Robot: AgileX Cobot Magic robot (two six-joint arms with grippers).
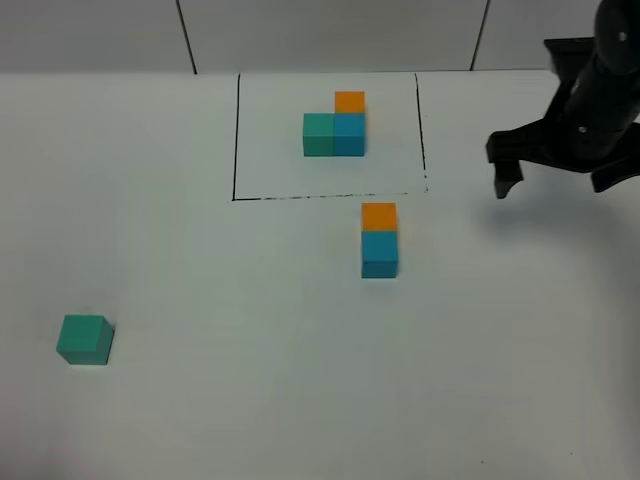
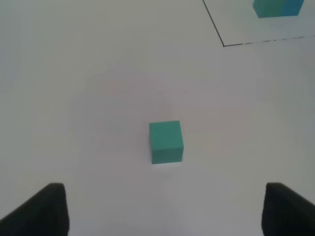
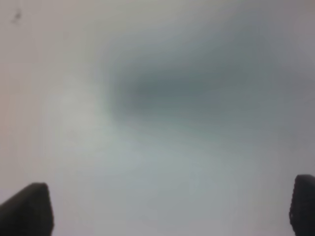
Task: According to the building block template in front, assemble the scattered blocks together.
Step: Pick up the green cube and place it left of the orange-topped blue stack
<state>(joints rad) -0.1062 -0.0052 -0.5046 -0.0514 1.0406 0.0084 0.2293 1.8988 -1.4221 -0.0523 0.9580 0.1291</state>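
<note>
Scattered blocks are two-thirds joined, by my reading: the teal-green cube (image 1: 85,339) sits alone near the near-left corner of the white worktop (image 1: 230,400), well apart from the others. The left wrist view shows that cube (image 2: 166,141) straight ahead of the left gripper (image 2: 165,209), about centred between its two dark fingertips, which stand wide apart with nothing between them. As a cube it has no long axis, and its faces look roughly square to the line of the fingers. The left arm is clearly the nearer one, though it does not appear in the high view. Toward the middle of the far edge, the building block template (image 1: 335,130) lies inside its black frame (image 1: 236,130): teal-green left of blue, orange behind blue. Just in front of the frame, the orange cube (image 1: 379,216) and blue cube (image 1: 379,254) appear to sit flush, so the coming move likely turns on bringing the lone cube rightward to the blue cube's left face. By the right edge the right gripper (image 1: 557,165) hangs above the worktop, spread wide and empty; its wrist view is a grey blur, and the left wrist view cuts the template off.
</note>
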